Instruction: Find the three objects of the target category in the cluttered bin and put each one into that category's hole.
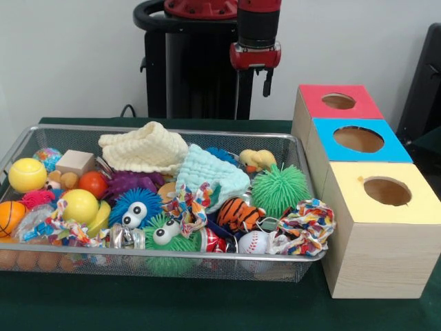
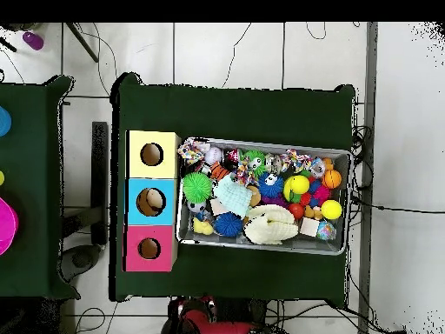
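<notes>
3 wooden boxes [image 1: 375, 200] with round holes at frame right; wire-mesh bin [image 1: 41, 134] heaped with spiky rubber balls, folded cloths. End effector [image 1: 265, 83] top centre, gripper open.

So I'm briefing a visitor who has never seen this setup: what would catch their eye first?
The wire bin heaped with bright toys, above all the green spiky ball at its end nearest the boxes. Beside it, three boxes with holes in a row: yellow box, blue box, red box.
</notes>
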